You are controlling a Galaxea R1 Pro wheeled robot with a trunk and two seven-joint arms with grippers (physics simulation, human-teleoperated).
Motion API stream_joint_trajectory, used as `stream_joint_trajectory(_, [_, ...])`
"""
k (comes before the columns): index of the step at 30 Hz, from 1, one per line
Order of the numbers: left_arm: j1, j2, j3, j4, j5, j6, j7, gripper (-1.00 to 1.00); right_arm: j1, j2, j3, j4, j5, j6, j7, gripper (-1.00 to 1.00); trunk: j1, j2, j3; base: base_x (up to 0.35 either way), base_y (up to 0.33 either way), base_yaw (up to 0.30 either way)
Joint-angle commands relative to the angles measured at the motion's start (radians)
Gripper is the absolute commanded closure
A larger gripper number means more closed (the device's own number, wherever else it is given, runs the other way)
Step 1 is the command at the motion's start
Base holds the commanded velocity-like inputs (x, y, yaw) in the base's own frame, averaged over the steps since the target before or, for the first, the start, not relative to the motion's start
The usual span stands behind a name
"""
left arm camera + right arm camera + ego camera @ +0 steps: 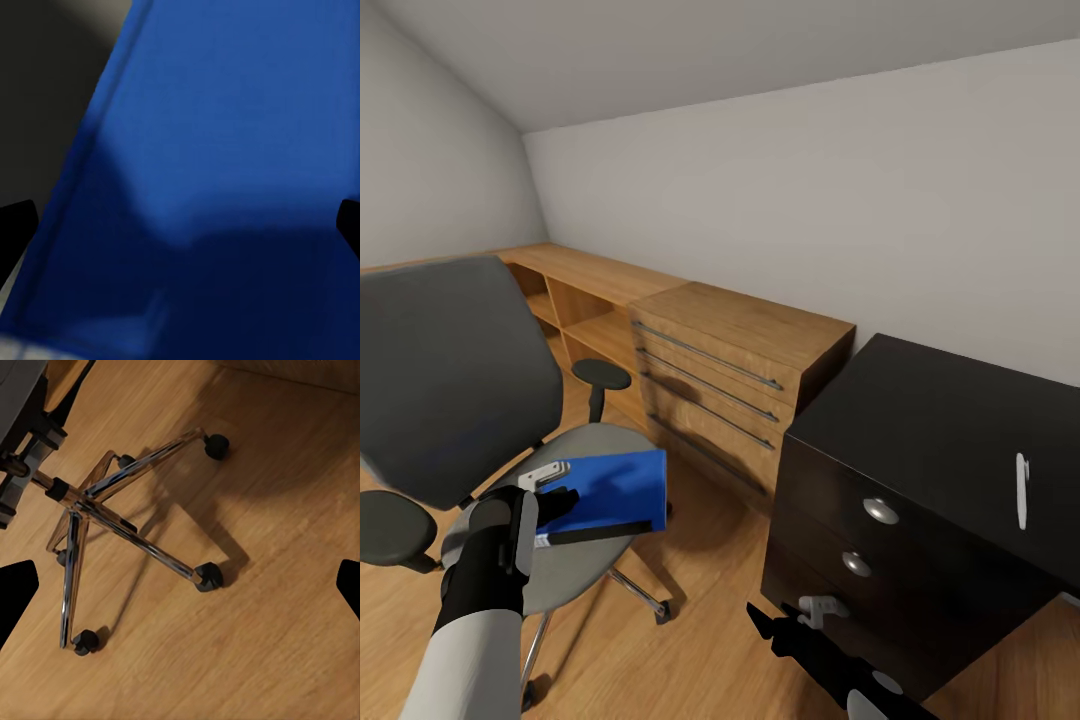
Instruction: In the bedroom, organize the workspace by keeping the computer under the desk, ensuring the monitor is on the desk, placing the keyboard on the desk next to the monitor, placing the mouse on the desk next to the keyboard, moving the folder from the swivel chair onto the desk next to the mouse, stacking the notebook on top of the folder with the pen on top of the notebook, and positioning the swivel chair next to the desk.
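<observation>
Progress looks early: the flat bright blue folder with a black spine edge (615,487) lies on the seat of the grey padded swivel chair with black armrests (450,385), not on the long black bench with round silver drawer knobs (935,420). A slim white pen-like object (1021,490) rests on the bench top, though it is too small to name surely. Monitor, keyboard, mouse, notebook and computer cannot be judged from these pictures, so most placements appear to remain, the chair's final positioning included.

Left jaws (555,492) sit at the folder's near edge on the chair seat; in the left wrist view the blue cover (225,150) spreads directly ahead between two dark fingertips set wide apart, so they stand apart and are not yet clamped. Right jaws (765,625) hang low in front of the bench drawers, apart and empty, with the chair's chrome star base on casters (112,517) and the wooden floor (262,645) beyond them.

The folder lies flat, its long axis running away from the left jaws toward the light wooden drawer cabinet (740,370), with the black spine on the side toward the robot.
</observation>
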Motion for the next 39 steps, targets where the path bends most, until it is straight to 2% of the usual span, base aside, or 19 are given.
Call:
stream_joint_trajectory(1, [-0.001, -0.001, 0.002, -0.001, -0.008, 0.004, -0.004, -1.0, -0.002, -0.001, 0.008, 0.0, -0.011, -0.006, 0.001, -1.0, 0.0, 0.0, -0.001, 0.0, 0.0, 0.0])
stream_joint_trajectory(27, [-0.001, -0.002, 0.001, -0.01, -0.006, 0.001, -0.005, -1.0, -0.001, -0.001, 0.008, 0.0, -0.011, -0.007, 0.001, -1.0, 0.0, 0.0, -0.001, -0.001, -0.015, 0.0])
stream_joint_trajectory(39, [-0.001, -0.002, -0.001, -0.012, -0.006, 0.003, -0.005, -1.0, -0.001, -0.001, 0.008, 0.0, -0.011, -0.007, 0.001, -1.0, 0.0, 0.0, -0.001, -0.079, -0.05, 0.0])
